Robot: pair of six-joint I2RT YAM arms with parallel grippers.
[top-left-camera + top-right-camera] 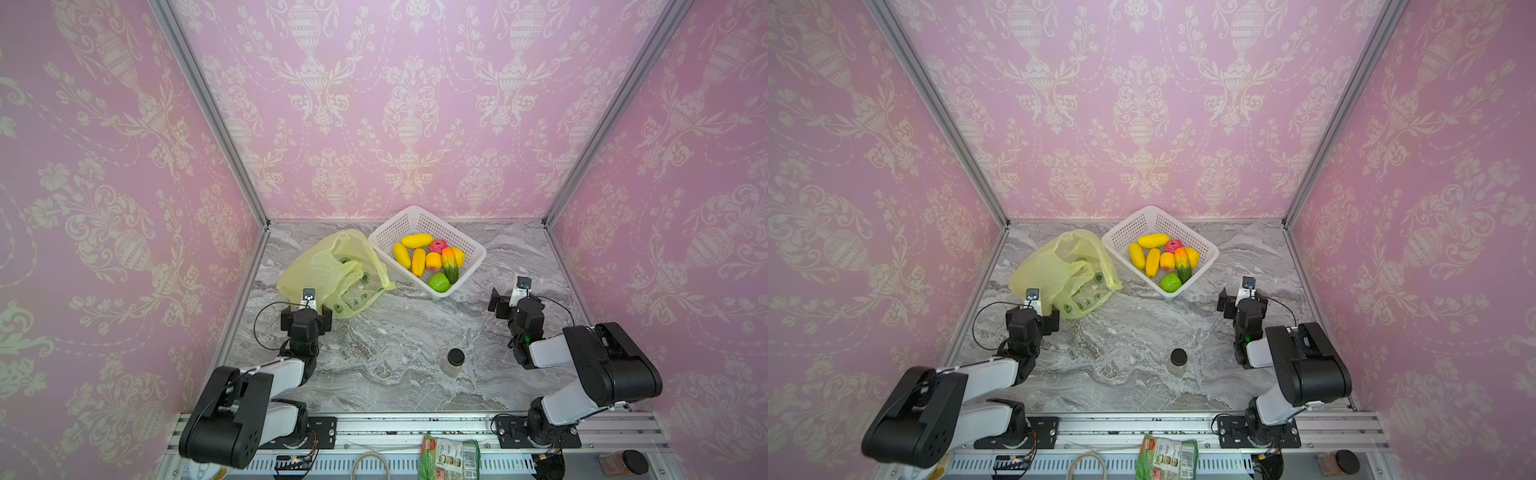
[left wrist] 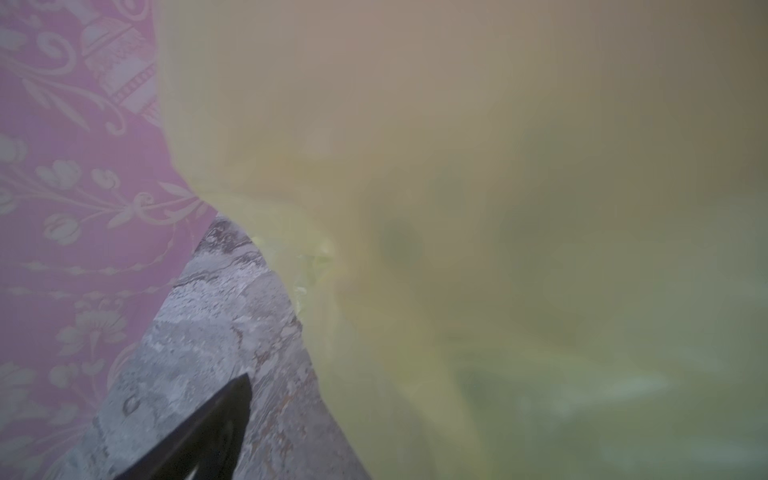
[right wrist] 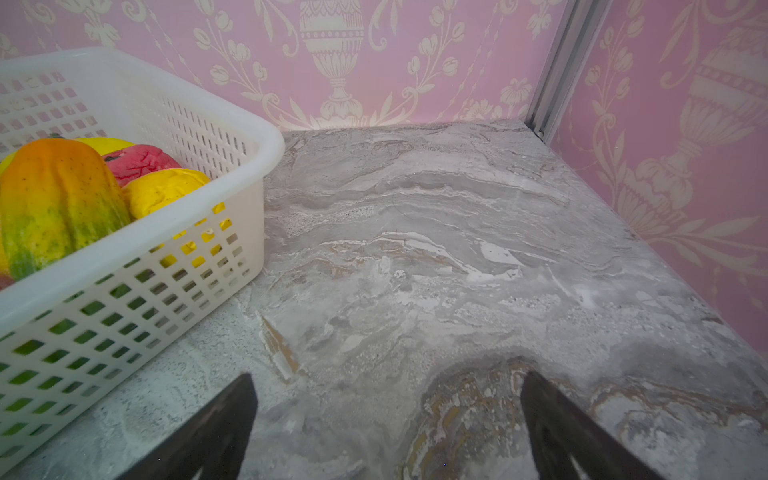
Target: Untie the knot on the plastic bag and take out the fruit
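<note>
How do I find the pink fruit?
Look at the white basket at the back of the grey table. Inside, the pink fruit sits near the far side, beside the green-orange fruit. It is the only pink piece, round and wrinkly.

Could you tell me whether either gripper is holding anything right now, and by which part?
Nothing is held. The right gripper stands open over bare table; the left gripper is open too, with the bag only draped against it.

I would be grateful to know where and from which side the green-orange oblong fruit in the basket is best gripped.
Probably across its narrow middle, from above: the green-orange oblong fruit lies among the other fruit, long and slim, and the white basket has walls that bar a sideways approach.
</note>
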